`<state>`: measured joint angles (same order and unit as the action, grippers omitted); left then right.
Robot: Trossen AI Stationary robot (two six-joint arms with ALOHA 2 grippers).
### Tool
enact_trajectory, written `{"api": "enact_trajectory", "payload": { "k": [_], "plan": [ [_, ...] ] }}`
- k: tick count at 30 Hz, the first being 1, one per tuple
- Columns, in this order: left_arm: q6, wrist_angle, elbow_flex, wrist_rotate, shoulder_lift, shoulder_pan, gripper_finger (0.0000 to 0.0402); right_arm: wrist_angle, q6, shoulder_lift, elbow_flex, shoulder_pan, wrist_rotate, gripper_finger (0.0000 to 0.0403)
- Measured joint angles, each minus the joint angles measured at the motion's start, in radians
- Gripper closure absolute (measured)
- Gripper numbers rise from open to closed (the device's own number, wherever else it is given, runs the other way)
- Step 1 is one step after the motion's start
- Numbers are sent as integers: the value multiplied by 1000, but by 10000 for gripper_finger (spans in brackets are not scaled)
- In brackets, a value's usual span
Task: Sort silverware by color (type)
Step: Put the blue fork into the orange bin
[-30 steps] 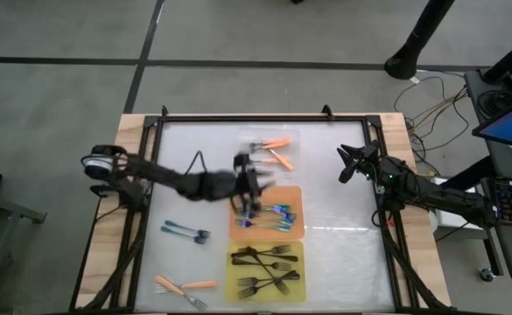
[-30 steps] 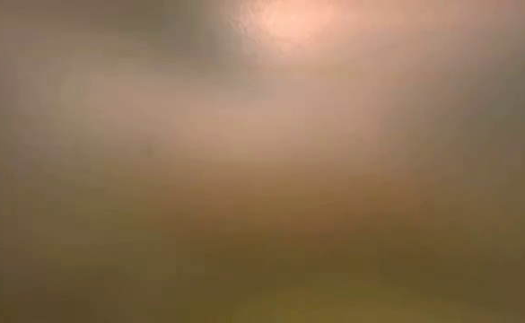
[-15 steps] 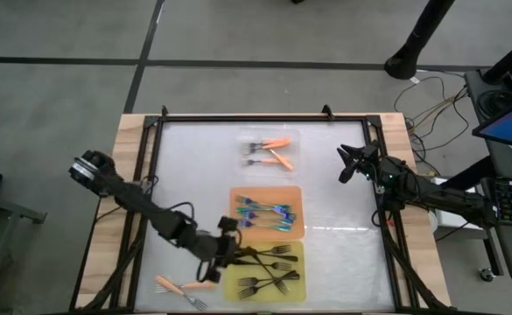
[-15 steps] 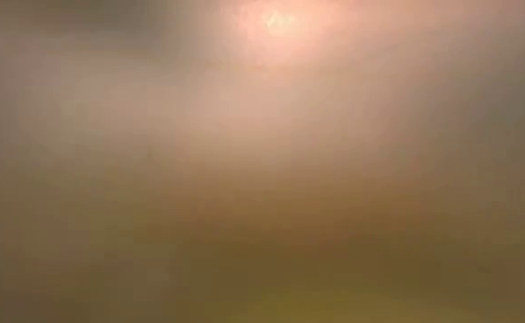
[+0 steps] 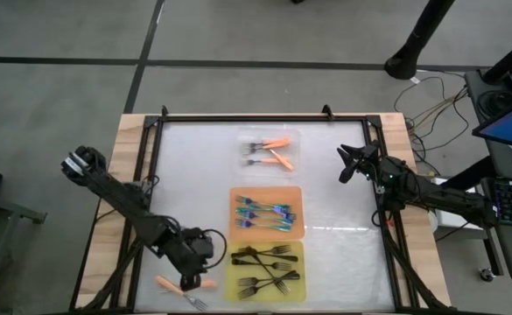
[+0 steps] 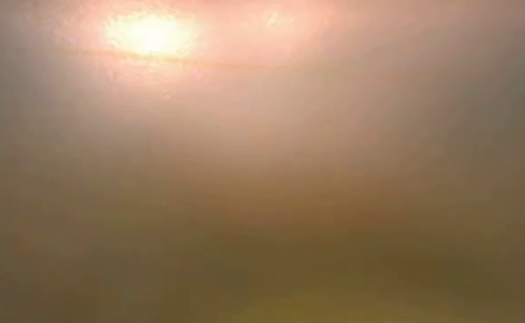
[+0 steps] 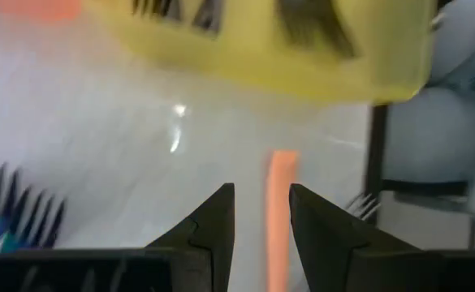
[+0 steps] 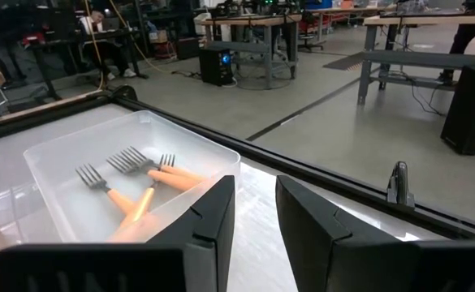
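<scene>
My left gripper (image 5: pixel 190 278) (image 7: pixel 261 215) is open and tilted down over two orange-handled forks (image 5: pixel 185 285) that lie flat on the table near its front left. One orange handle (image 7: pixel 282 211) shows in the gap beyond the fingertips, untouched. A teal fork (image 7: pixel 10 223) lies beside the gripper on the table. A clear tray (image 5: pixel 269 150) holds orange forks (image 8: pixel 136 191). An orange tray (image 5: pixel 234 229) holds teal forks (image 5: pixel 264 213). A yellow tray (image 5: pixel 234 284) holds black forks (image 5: pixel 269 269). My right gripper (image 5: pixel 343 168) (image 8: pixel 253 219) waits open at the far right.
The three trays stand in a row down the table's middle, the yellow one (image 7: pixel 302 57) close beside my left gripper. A dark frame (image 5: pixel 238 118) rims the table. Bare white table lies between the trays and the right arm.
My left gripper has swung from above the orange tray toward the table's near edge and leftward, down to the orange forks at the front left. It has turned and tipped on the way. The arm now covers the teal forks on the table in the high view.
</scene>
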<state>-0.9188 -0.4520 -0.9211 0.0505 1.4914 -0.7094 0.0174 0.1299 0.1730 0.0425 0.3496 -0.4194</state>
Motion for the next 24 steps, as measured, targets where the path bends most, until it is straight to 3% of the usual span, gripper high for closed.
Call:
{"api": "enact_trajectory", "payload": {
  "k": [11,18,24],
  "plan": [
    [-14,-379,2,30,0,18,302,0,0,0,0,0,0,319],
    [28,-398,8,220,-1,50,302,0,0,0,0,0,0,319],
    [9,-399,81,208,-7,89,302,0,0,0,0,0,0,319]
  ]
}}
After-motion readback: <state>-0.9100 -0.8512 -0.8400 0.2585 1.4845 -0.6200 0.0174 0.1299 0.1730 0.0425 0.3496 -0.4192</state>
